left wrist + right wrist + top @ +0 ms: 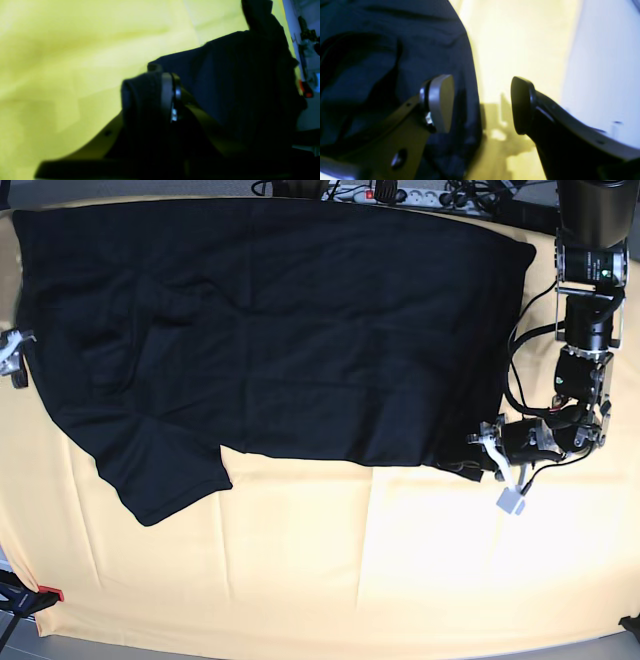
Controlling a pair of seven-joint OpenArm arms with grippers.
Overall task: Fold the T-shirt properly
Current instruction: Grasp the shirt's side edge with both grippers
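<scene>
T-shirt [300, 330] spread flat on yellow cloth [350, 570]. Left gripper [487, 452] positioned at bottom corner; right gripper [14, 355] at opposite edge.

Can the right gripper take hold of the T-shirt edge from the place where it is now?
Not yet. The right gripper is open and the T-shirt hem lies well below the fingers; it must come down to the edge before closing.

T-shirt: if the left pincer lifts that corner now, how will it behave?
Likely floppy: the T-shirt lies flat with soft wrinkles. It will probably drape and trail from the shut left pincer. It may drag on the yellow cloth.
</scene>
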